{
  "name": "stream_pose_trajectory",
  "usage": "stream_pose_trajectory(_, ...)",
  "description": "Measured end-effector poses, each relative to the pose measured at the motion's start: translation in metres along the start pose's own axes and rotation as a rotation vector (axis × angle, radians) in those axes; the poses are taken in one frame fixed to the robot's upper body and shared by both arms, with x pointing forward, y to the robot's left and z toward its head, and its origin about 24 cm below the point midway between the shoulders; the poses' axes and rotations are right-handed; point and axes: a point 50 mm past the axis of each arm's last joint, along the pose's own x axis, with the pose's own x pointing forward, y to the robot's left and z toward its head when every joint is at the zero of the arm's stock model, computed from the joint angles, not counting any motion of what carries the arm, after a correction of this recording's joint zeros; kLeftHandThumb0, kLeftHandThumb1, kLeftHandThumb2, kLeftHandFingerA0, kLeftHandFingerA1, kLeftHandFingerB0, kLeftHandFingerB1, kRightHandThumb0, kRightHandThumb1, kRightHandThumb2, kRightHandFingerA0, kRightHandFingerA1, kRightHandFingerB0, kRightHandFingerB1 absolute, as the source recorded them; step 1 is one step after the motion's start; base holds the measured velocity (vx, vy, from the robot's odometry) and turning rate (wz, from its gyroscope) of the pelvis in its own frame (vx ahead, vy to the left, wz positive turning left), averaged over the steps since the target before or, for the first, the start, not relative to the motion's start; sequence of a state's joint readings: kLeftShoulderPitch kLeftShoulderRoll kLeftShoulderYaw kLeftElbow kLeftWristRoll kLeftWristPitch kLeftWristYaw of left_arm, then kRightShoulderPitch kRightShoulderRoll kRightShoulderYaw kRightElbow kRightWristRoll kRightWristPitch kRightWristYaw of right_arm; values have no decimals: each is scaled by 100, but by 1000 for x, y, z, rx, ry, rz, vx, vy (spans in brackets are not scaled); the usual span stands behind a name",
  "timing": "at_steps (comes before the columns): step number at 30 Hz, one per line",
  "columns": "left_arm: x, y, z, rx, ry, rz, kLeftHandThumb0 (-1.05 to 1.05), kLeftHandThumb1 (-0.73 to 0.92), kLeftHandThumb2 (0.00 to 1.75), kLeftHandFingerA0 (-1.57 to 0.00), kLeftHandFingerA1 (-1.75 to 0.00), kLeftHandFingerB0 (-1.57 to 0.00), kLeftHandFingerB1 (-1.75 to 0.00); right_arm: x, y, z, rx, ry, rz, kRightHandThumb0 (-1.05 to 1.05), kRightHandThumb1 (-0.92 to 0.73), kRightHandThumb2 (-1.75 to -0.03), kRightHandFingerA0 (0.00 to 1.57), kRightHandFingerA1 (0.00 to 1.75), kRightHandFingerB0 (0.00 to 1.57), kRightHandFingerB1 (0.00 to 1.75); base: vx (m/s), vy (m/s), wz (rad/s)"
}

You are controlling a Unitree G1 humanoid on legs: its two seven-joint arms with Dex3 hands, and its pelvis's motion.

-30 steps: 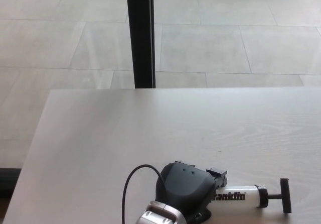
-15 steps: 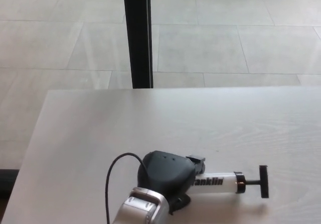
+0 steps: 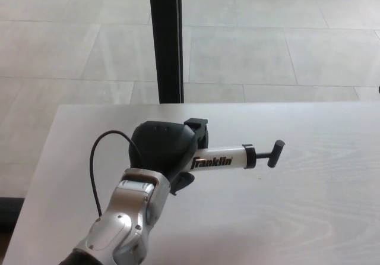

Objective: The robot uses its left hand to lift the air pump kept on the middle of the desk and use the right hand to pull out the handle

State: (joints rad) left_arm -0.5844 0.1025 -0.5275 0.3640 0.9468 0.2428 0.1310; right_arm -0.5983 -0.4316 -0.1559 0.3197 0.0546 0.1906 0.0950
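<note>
- Pale desk (image 3: 285,217) sitting before a tiled floor, black post (image 3: 165,39) behind.
- L hand (image 3: 163,152) gripping pump (image 3: 222,158), holding it above desk, w/ handle (image 3: 274,152) pointing right.

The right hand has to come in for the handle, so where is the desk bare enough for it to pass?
The desk is bare right of and below the air pump, out to the handle, and along the far edge. The only crowded patch is the near left, where the left hand, its forearm and black cable sit.
</note>
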Motion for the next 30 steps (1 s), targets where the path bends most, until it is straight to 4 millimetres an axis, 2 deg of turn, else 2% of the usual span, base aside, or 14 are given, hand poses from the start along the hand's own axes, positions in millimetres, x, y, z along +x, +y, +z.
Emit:
stream_pose_trajectory(1, 1, 2, -1, -4, -3, 15, -23, 50, 116, -118, -139, -97, -126, 0, 4, 1, -2, 3, 14, -55, -63, -59, 74, 88, 60, 45, 0, 0, 0)
stream_pose_trajectory(2, 3, 4, -1, -9, -8, 30, -16, 48, 118, -87, -175, -75, -157, 0, 8, 2, -2, 7, 30, -55, -63, -59, 75, 90, 60, 45, 0, 0, 0)
stream_pose_trajectory(3, 4, 6, -1, -15, -12, 44, -16, 48, 118, -87, -175, -75, -157, 0, 13, 2, -1, 12, 44, -55, -63, -59, 75, 90, 60, 45, 0, 0, 0)
stream_pose_trajectory(4, 4, 8, -1, -20, -15, 54, -15, 49, 117, -86, -175, -75, -157, 0, 16, 2, 1, 16, 54, -59, -52, -92, 78, 91, 52, 60, 0, 0, 0)
stream_pose_trajectory(5, 6, 11, -2, -28, -20, 74, -14, 49, 115, -85, -175, -73, -159, -1, 21, 2, 2, 26, 71, -58, -51, -92, 78, 91, 50, 59, 0, 0, 0)
stream_pose_trajectory(6, 7, 12, -2, -31, -22, 82, -15, 50, 117, -85, -175, -74, -157, -1, 24, 2, 1, 31, 80, -56, -63, -59, 71, 92, 56, 45, 0, 0, 0)
stream_pose_trajectory(10, 9, 17, -1, -56, -42, 129, -16, 48, 116, -89, -175, -74, -157, -1, 39, -2, -3, 73, 131, -56, -62, -59, 63, 82, 50, 42, 0, 0, 0)
stream_pose_trajectory(11, 9, 17, -1, -60, -45, 134, -16, 48, 117, -89, -175, -72, -160, -1, 41, -3, -7, 79, 142, -53, -60, -58, 52, 106, 43, 39, 0, 0, 0)
stream_pose_trajectory(14, 10, 17, 1, -82, -52, 142, -16, 48, 117, -89, -175, -73, -159, -4, 52, -4, -34, 94, 209, -51, -58, -58, 47, 113, 40, 37, 0, 0, 0)
stream_pose_trajectory(15, 10, 18, 2, -92, -54, 144, -15, 47, 117, -91, -175, -74, -157, -5, 55, -5, -42, 99, 231, -45, -54, -56, 51, 96, 35, 35, 0, 0, 0)
stream_pose_trajectory(17, 10, 18, 3, -107, -52, 152, -15, 48, 116, -91, -175, -73, -159, -7, 60, -6, -61, 106, 277, -43, -52, -55, 40, 91, 32, 32, 0, 0, 0)
stream_pose_trajectory(20, 9, 19, 4, -127, -48, 159, -16, 50, 112, -90, -175, -73, -159, -11, 65, -10, -89, 125, 346, -40, -48, -55, 32, 86, 31, 31, 0, 0, 0)
stream_pose_trajectory(27, 7, 18, 11, -173, -57, 164, -16, 49, 116, -91, -175, -73, -159, -22, 83, -19, -133, 149, 473, -44, -44, -53, 27, 105, 38, 32, 0, 0, 0)
stream_pose_trajectory(30, 6, 18, 14, -190, -54, 165, -14, 48, 118, -89, -175, -71, -160, -24, 89, -19, -173, 140, 493, -42, -47, -54, 24, 101, 41, 33, 0, 0, 0)
